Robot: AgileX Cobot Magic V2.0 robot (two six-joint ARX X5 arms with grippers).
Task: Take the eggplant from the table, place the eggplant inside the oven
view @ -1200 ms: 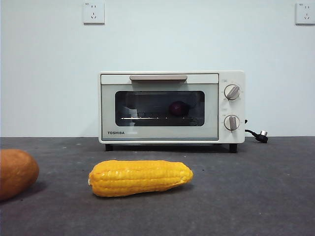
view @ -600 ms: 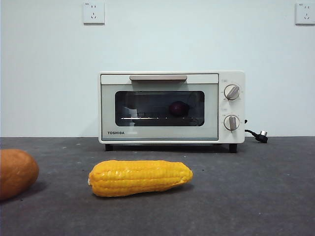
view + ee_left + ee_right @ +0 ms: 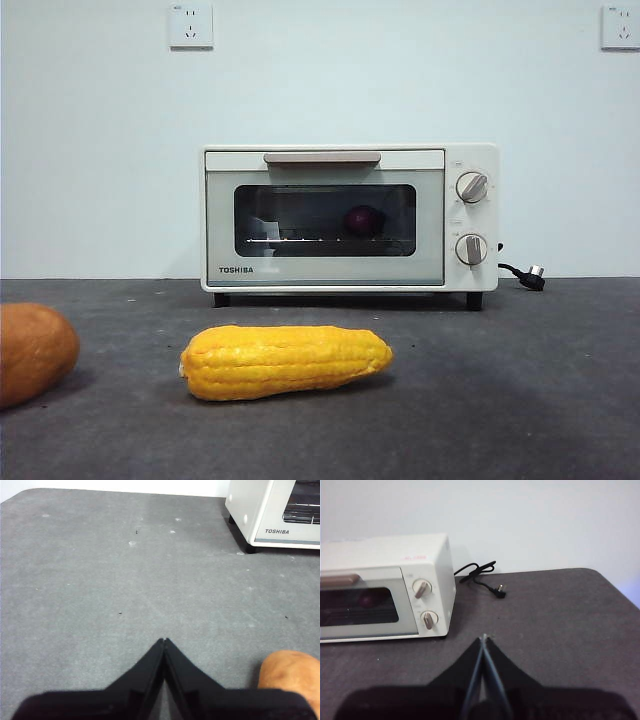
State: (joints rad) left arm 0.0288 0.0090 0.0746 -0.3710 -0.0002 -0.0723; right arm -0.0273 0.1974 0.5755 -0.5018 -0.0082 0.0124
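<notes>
The cream-white Toshiba oven [image 3: 350, 217] stands at the back of the dark grey table [image 3: 520, 390] with its glass door closed. Through the window, the dark purple eggplant [image 3: 364, 221] rests on the wire rack inside. In the right wrist view the oven [image 3: 385, 587] is ahead and to one side, and the eggplant [image 3: 368, 600] shows only as a faint dark shape behind the glass. My left gripper [image 3: 164, 641] is shut and empty above bare table, far from the oven [image 3: 272, 510]. My right gripper [image 3: 483, 637] is also shut with nothing in it.
A yellow corn cob [image 3: 285, 361] lies on the table in front of the oven. An orange-brown rounded vegetable [image 3: 35, 351] sits at the left edge, close to my left gripper [image 3: 292, 672]. The oven's black power cord [image 3: 482, 576] trails on the table beside it.
</notes>
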